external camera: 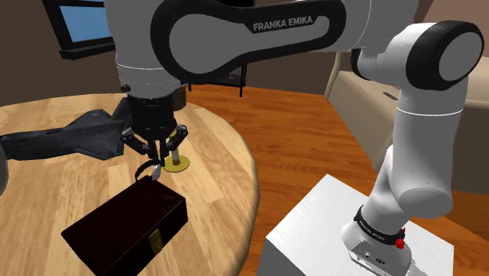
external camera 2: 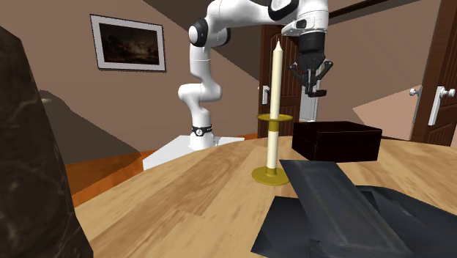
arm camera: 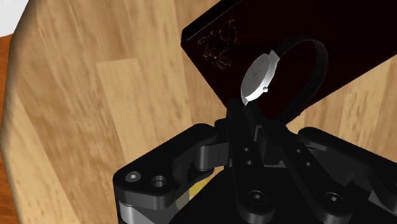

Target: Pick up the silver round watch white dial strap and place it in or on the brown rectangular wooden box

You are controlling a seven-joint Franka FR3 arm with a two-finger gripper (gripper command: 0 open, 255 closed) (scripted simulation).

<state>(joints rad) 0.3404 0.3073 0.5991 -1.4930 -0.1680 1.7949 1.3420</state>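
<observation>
My gripper [external camera: 160,163] is shut on the watch [external camera: 151,172], a silver round case with a pale dial and a black strap loop. It hangs just above the far corner of the dark brown box [external camera: 129,227], whose lid is closed and carries a gold latch. In the wrist view the watch [arm camera: 259,77] sticks out past the fingers [arm camera: 236,124], with the box lid [arm camera: 356,38] and its gold ornament right behind it. In the second exterior view the gripper [external camera 2: 316,89] hovers above the box [external camera 2: 337,141].
A tall white candle in a gold holder [external camera 2: 274,110] stands on the round wooden table [external camera: 219,165], close beside the gripper [external camera: 178,163]. A black angular object [external camera: 78,133] lies behind. The table edge and my white stand [external camera: 353,235] are nearby.
</observation>
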